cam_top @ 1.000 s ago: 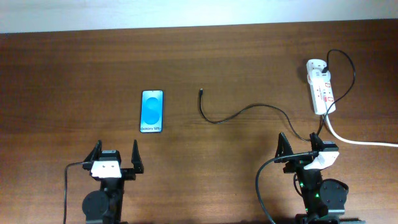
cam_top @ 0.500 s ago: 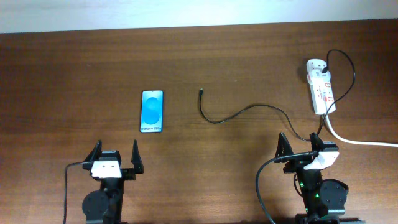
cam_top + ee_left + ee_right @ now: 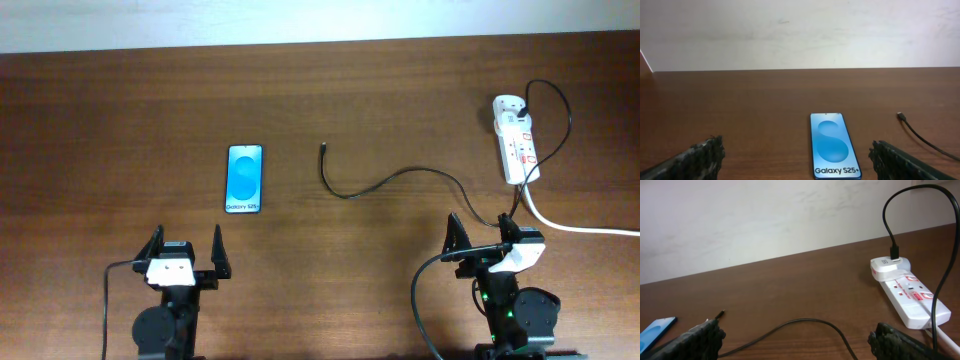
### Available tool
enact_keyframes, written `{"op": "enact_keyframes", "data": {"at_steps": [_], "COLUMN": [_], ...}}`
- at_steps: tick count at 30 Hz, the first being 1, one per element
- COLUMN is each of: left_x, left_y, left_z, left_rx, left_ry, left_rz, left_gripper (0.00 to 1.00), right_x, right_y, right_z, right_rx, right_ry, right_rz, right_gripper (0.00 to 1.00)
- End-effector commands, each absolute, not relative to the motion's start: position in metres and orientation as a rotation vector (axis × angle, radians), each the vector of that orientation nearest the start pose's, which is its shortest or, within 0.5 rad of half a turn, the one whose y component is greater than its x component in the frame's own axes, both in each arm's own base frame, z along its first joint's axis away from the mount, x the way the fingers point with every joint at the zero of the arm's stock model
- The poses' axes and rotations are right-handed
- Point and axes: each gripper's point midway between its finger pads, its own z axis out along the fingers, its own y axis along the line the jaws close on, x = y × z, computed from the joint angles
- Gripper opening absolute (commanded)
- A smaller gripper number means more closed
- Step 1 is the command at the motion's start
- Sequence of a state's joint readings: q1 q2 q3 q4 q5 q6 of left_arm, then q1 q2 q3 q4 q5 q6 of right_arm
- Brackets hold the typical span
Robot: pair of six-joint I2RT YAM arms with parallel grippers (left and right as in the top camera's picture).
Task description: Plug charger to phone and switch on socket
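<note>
Phone (image 3: 245, 179) lies ahead of the left pincer (image 3: 187, 240); charger (image 3: 400, 175) and socket (image 3: 517, 145) lie ahead of the right pincer (image 3: 479, 234). Both are spread wide, holding nothing. Tiny plug (image 3: 323, 148) may slip when pinched, or shove the phone away.

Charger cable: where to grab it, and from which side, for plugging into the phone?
Grip the charger just behind its plug, coming straight down with the fingers closing across the cable. That end lies flat on the table, nearly straight and well apart from the phone, so a short stub should stick out for steering.
</note>
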State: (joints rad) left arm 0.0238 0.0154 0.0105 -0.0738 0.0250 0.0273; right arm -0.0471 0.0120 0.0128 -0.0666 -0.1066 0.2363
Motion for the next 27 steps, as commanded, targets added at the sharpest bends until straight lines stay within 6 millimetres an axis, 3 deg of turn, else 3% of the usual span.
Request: {"op": "enact_keyframes", "data": {"at_steps": [1, 27], "left_x": [0.2460, 0.2461], "left_y": [0.0016, 0.0015], "left_z": [0.1582, 0.1629], "left_rx": [0.033, 0.034], "left_ry": [1.643, 1.626], "left_rz": [0.031, 0.031], "left_gripper": [0.99, 0.99], "right_x": [0.2458, 0.2458], "right_y": [0.0082, 0.0082], "right_z": [0.1593, 0.1593], "right_rx": [0.149, 0.149], "right_ry": [1.633, 1.633], "right_rz": [0.248, 0.248], "right_gripper": [0.98, 0.98]}}
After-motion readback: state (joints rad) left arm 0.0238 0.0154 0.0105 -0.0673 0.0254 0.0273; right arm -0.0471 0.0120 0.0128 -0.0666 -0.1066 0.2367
